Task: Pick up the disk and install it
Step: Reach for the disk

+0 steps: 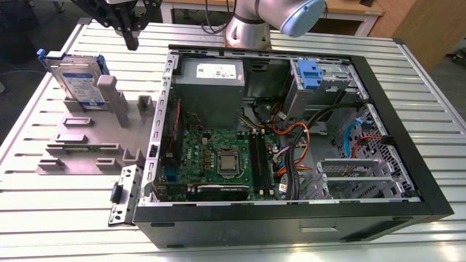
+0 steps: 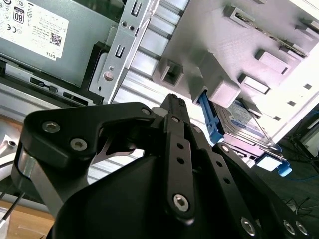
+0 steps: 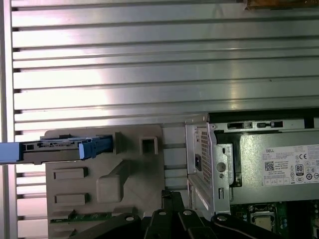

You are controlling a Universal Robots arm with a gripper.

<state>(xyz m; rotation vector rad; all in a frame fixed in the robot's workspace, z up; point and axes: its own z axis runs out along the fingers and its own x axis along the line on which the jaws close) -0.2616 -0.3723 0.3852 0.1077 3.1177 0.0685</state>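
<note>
Hovering empty, jaws closed, gripper [image 1: 131, 42] at 1 o'clock of disk [image 1: 76, 82], exterior view — disk edge-up in grey holder [image 1: 80, 150], prob. for grasping.

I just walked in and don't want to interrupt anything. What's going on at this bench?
A robot arm is working on fitting the disk into an open computer case. The disk is not picked up yet. It stands on edge in a grey fixture on the table, to the exterior view's left of the case. The gripper hangs above the table near the fixture, its fingers together, holding nothing and apart from the disk.
</note>
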